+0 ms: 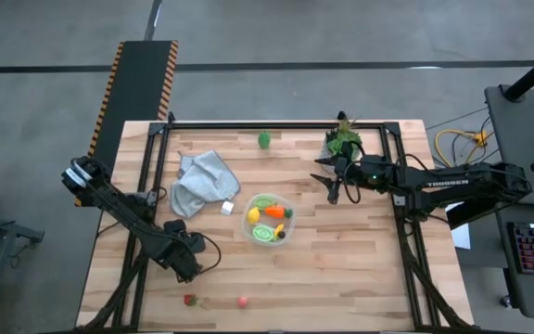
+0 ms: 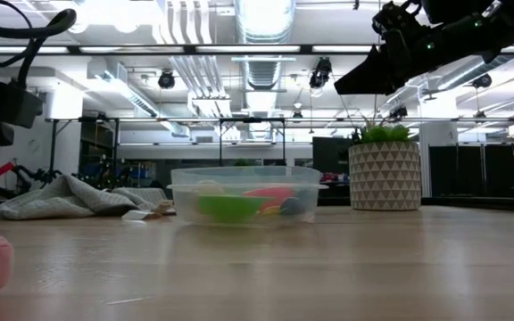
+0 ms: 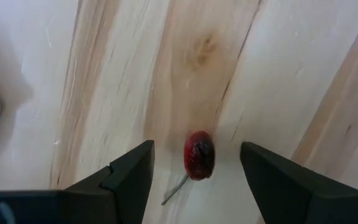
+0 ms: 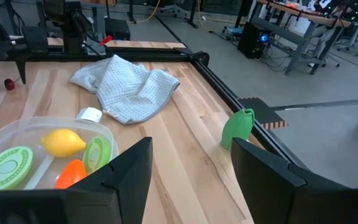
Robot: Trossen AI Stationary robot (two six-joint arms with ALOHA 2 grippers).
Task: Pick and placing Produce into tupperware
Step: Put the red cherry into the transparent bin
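Pickup of a red produce piece (image 3: 199, 155) at lower left of the table (image 1: 360, 269) is judged under way, bracketed untouched by the left gripper (image 3: 194, 163), jaws released, needing closure before carriage to the central, part-filled tupperware (image 1: 269, 220); the right gripper (image 4: 188, 171) hovers released upper right.

The tupperware (image 1: 269, 220) is sitting mid-tabletop (image 1: 341, 269) with several produce pieces lying in it. A cloth (image 1: 202, 182) is lying to its left, a small cube (image 1: 227, 209) between them. A potted plant (image 1: 342, 140) is standing behind, to its right. Two produce pieces (image 1: 242, 301) are lying near the front edge.
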